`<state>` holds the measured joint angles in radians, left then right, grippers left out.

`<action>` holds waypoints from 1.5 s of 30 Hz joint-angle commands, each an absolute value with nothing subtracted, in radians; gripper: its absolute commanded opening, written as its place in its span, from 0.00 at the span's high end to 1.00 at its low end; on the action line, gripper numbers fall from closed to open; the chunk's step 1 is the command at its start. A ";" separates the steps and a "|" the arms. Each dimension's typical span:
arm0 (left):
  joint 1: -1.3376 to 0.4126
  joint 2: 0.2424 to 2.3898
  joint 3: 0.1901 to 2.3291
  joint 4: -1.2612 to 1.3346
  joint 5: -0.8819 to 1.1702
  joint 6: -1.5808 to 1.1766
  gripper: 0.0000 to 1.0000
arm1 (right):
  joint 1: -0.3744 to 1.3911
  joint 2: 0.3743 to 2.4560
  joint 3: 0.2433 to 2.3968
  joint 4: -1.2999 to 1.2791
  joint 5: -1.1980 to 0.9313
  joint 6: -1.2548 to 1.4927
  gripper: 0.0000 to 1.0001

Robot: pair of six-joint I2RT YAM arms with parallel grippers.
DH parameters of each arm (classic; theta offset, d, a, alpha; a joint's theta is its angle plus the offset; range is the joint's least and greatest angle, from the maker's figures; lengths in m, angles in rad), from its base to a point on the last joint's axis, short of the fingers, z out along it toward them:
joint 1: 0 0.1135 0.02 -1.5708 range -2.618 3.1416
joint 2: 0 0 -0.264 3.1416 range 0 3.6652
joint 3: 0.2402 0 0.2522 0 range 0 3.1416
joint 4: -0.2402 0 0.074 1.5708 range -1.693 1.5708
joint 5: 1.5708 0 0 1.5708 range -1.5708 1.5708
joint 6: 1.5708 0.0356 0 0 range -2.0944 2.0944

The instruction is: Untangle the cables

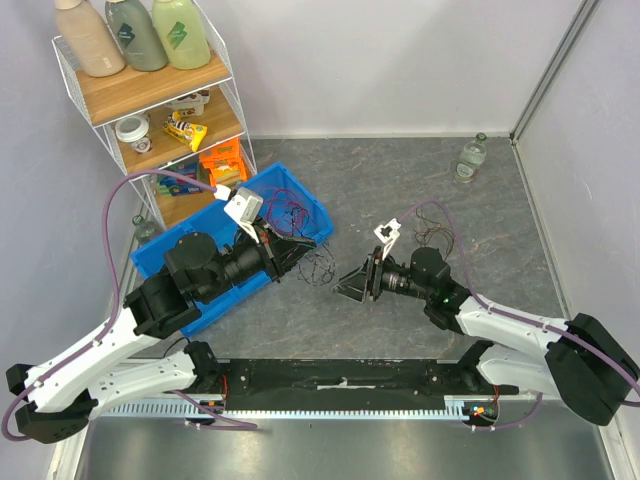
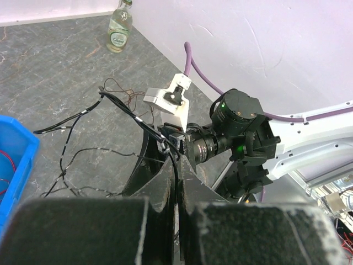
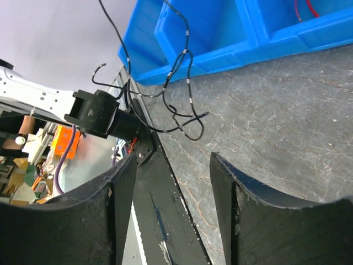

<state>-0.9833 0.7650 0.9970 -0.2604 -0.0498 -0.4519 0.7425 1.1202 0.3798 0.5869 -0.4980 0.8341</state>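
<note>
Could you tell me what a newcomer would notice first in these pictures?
Mid-table, the two arms face each other over a loopy bunch of black cables: the left gripper is shut on one strand, while the right gripper stands open opposite, holding nothing. Behind the left gripper sits a blue bin with red and purple wires inside, and a wire shelf of bottles stands in the far left corner.

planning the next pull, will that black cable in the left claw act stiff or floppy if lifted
Likely floppy: the black cable droops in loose loops from the left claw. Probably very light, being hair-thin. It may snag, since its loops cross each other near the blue bin.
</note>
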 commanded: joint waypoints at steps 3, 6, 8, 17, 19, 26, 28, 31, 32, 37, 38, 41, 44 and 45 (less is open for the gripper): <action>-0.982 0.756 0.996 -0.209 -0.031 -0.482 0.98 | 0.747 1.152 0.354 0.741 -0.448 0.880 0.42; -0.982 0.761 0.997 -0.207 -0.031 -0.482 0.98 | 0.762 1.216 0.356 0.833 -0.469 0.920 0.46; -0.982 0.759 0.997 -0.207 -0.028 -0.482 0.98 | 0.776 1.255 0.362 0.868 -0.485 0.933 0.47; -0.982 0.752 0.989 -0.206 -0.026 -0.489 0.98 | 0.805 1.305 0.353 0.927 -0.459 0.968 0.48; -0.982 0.755 0.989 -0.201 -0.021 -0.491 0.98 | 0.808 1.308 0.354 0.927 -0.445 0.972 0.48; -0.983 0.761 0.992 -0.195 -0.011 -0.494 0.98 | 0.810 1.359 0.365 0.983 -0.425 1.003 0.54; -0.982 0.761 0.992 -0.195 -0.009 -0.494 0.98 | 0.811 1.379 0.370 0.997 -0.420 1.014 0.55; -0.982 0.758 0.991 -0.193 -0.008 -0.499 0.98 | 0.816 1.410 0.376 1.045 -0.431 1.037 0.55; -0.982 0.759 0.989 -0.195 -0.008 -0.499 0.98 | 0.819 1.425 0.380 1.054 -0.436 1.038 0.56; -0.982 0.755 0.991 -0.198 -0.008 -0.495 0.98 | 0.836 1.451 0.384 1.088 -0.453 1.049 0.57; -0.983 0.755 0.991 -0.196 -0.009 -0.497 0.98 | 0.838 1.451 0.382 1.088 -0.449 1.049 0.57; -0.982 0.756 0.991 -0.196 -0.009 -0.497 0.98 | 0.841 1.445 0.379 1.085 -0.436 1.051 0.57; -0.980 0.759 0.991 -0.192 -0.005 -0.500 0.98 | 0.842 1.447 0.387 1.085 -0.426 1.048 0.57; -0.980 0.761 0.991 -0.190 -0.005 -0.500 0.98 | 0.844 1.450 0.388 1.086 -0.425 1.049 0.57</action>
<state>-0.9833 0.7647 0.9909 -0.2321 -0.0193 -0.4774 0.8364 1.4498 0.3584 1.0145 -0.4458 1.0496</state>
